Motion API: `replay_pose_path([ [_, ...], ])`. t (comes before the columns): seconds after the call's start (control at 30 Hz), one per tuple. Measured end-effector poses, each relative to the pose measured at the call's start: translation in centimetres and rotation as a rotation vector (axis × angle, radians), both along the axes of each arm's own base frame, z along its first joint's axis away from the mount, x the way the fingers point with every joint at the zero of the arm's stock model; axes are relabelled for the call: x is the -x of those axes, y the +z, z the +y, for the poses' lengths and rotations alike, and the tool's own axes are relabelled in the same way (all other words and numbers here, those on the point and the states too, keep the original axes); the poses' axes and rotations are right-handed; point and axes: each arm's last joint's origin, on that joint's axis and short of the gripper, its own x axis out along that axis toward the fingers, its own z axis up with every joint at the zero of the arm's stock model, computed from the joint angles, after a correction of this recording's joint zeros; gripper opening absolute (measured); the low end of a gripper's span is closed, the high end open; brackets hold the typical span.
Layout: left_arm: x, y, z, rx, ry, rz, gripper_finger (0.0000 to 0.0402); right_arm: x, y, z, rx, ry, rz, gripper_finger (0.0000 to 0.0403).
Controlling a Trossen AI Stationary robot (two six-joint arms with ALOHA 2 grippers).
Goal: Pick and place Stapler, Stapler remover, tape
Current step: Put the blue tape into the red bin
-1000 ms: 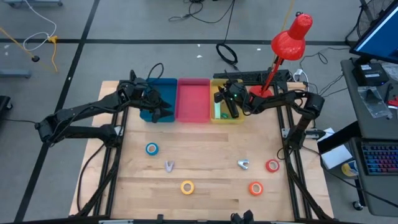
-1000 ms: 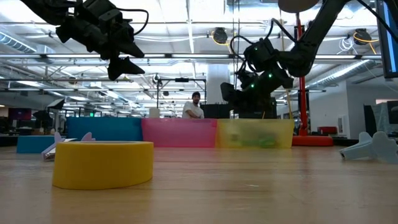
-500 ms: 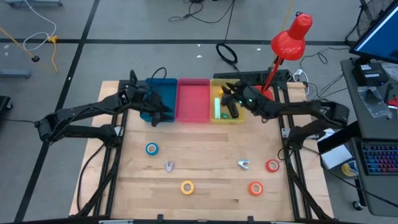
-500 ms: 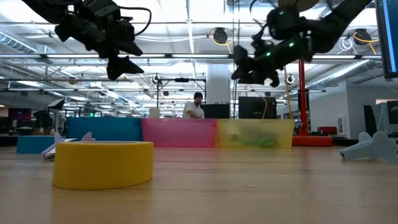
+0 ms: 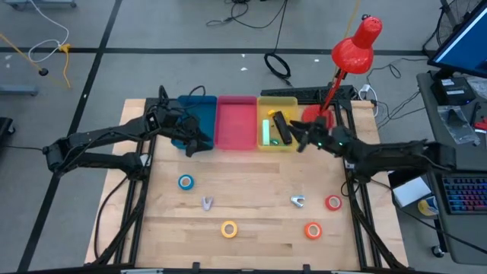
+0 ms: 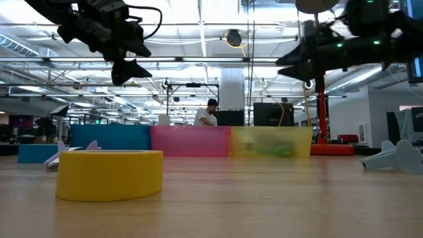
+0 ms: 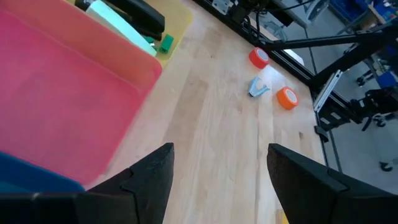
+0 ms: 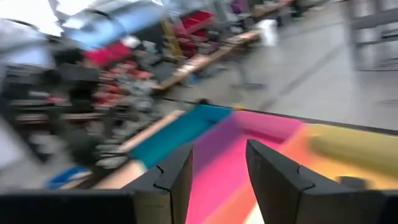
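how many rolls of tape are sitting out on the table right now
4: a blue roll on the left, a yellow roll at the front, an orange roll at the front right, and a red roll behind it. More could be hidden in the bins.

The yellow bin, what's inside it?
In the yellow bin lie a black stapler and a green thing beside it. The right gripper is at the bin's right edge.
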Motion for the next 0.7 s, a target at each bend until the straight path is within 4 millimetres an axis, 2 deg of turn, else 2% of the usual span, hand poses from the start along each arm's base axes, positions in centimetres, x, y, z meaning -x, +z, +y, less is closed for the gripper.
replay_pose_path([
  [0.13, -0.1, 0.0, -0.2, 0.033, 0.006, 0.005, 0.0257, 1.9, -0.8, 0.9, 0.029, 0.114, -0.114, 0.0135],
  [0.33, -0.3, 0.0, -0.6, 0.081, 0.016, 0.012, 0.0257, 4.0, -1.9, 1.7, 0.028, 0.161, -0.236, 0.0134],
  [0.47, -0.5, 0.0, -1.0, 0.086, 0.020, 0.019, 0.0257, 4.3, -1.5, 1.9, 0.019, 0.184, -0.292, 0.0132],
  [0.7, -1.0, 0.0, -2.4, 0.084, -0.003, 0.033, 0.0257, 4.3, -1.5, 2.3, 0.038, 0.306, -0.279, 0.0132],
])
